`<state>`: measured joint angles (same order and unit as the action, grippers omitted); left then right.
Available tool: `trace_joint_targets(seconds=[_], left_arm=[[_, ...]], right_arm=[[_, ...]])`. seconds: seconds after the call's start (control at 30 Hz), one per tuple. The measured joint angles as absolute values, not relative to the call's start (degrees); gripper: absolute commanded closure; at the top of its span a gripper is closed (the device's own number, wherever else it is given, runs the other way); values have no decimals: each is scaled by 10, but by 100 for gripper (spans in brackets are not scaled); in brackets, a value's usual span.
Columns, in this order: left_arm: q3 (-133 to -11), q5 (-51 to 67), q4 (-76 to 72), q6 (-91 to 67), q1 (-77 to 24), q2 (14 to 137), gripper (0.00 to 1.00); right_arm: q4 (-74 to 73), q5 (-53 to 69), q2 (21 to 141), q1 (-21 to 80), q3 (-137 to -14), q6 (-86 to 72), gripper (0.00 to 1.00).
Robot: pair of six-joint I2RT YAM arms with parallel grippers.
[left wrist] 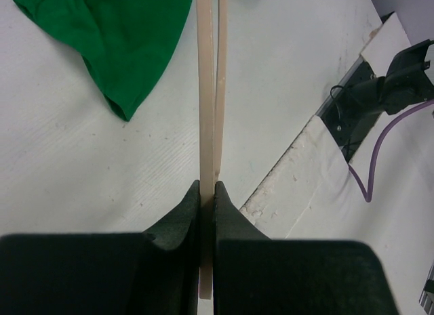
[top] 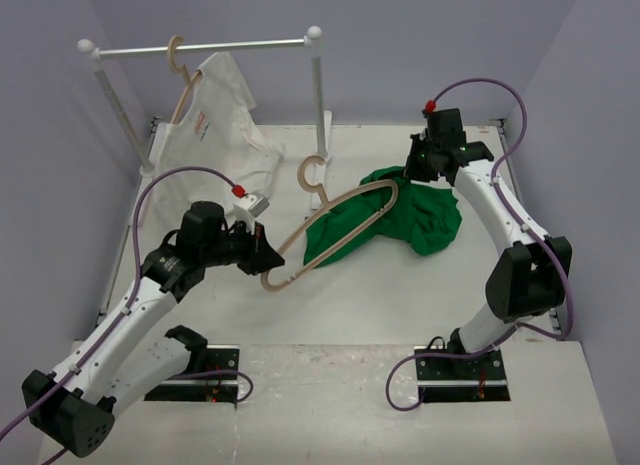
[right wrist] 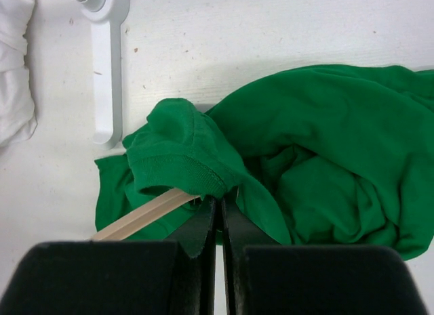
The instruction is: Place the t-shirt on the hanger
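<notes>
Rack post (top: 320, 100) and white shirt (top: 225, 135) just behind hanger (top: 300, 267) and t-shirt (top: 432, 217)

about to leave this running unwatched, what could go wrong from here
1. The left gripper pinches the hanger only near one end, so it may twist or slip.
2. The right gripper holds just a thin fold of the t-shirt; the cloth could pull free, off the hanger end tucked beneath.
</notes>
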<state>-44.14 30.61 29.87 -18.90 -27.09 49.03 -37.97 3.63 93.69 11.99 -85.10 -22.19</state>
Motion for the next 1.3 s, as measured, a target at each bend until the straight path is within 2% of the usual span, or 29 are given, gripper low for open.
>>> trace_joint_targets(seconds=[0.23, 0.83, 1.3], left_arm=[[-460, 297, 325, -179, -271, 460, 100], [-463, 251, 294, -191, -271, 489, 100], [-447, 335, 232, -209, -282, 492, 100]], right_arm=[[-383, 36, 941, 120, -869, -220, 100], [-393, 40, 941, 133, -861, -200, 100], [-398, 29, 961, 158, -894, -217, 100]])
